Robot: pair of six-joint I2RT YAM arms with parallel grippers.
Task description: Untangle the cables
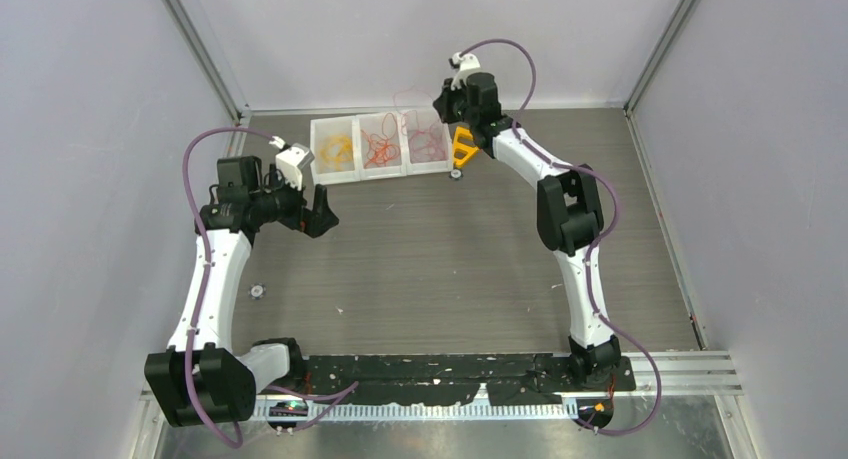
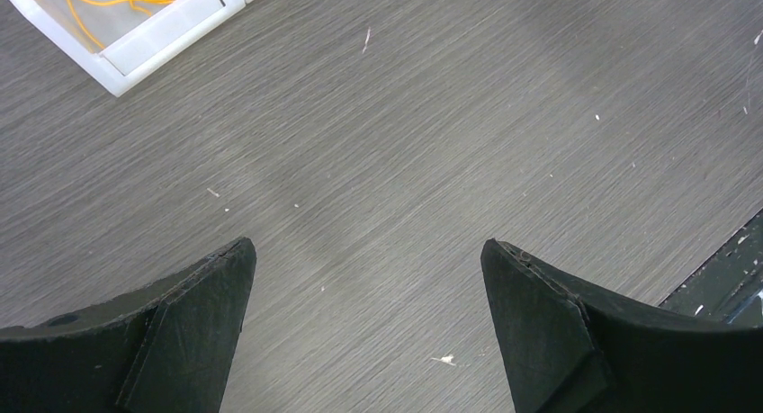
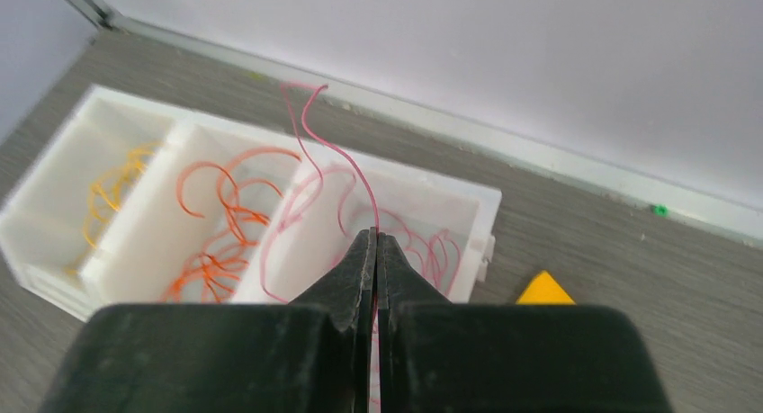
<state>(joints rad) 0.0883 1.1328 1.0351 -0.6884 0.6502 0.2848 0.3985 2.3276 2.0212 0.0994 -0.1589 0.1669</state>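
Grey wood-grain tabletop between pale walls

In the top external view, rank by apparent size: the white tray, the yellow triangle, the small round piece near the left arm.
1. white tray, by far the largest
2. yellow triangle
3. small round piece, clearly the smallest
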